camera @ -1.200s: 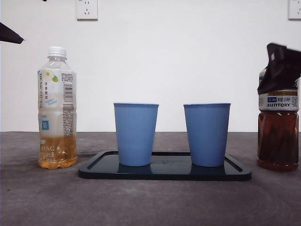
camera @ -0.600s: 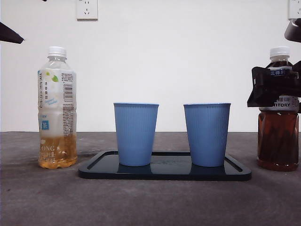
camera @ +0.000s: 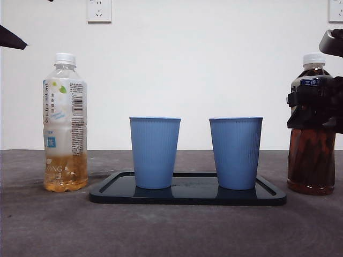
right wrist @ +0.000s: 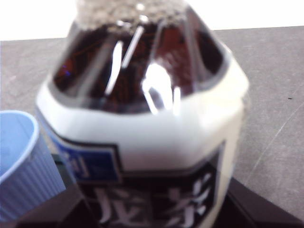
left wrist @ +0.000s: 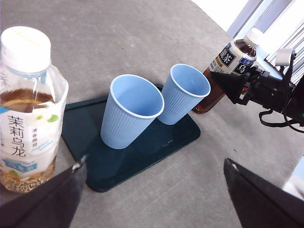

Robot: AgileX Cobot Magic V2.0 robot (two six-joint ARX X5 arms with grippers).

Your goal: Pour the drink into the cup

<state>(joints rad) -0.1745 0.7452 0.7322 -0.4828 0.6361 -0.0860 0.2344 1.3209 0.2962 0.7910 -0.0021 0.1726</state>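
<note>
Dark tea bottle (camera: pixel 314 128) fills almost all of our right wrist view, its white label band and brown shoulder blurred with closeness. Our right gripper (camera: pixel 316 110) sits around its label, one jaw at each side, pinching it; the bottle stands upright on the grey table (camera: pixel 171 230) at the far right of the front view, white cap on, just beside the tray's right end but apart from it.

Near the middle we see the dark tray (camera: pixel 187 195) lying flat, with two blue cups on it. The left cup (camera: pixel 155 152) and the right cup (camera: pixel 236 152) both stand upright, close together without touching, and from our left wrist view both look empty.

At the left of the table stands the pale tea bottle (camera: pixel 65 123), capped, with amber drink only in its lower part, well apart from the tray. Our left gripper (left wrist: pixel 152 190) hangs above it with jaws spread wide, holding nothing.

Behind everything is a white wall (camera: pixel 214 64), with a socket (camera: pixel 99 10) high on it.
</note>
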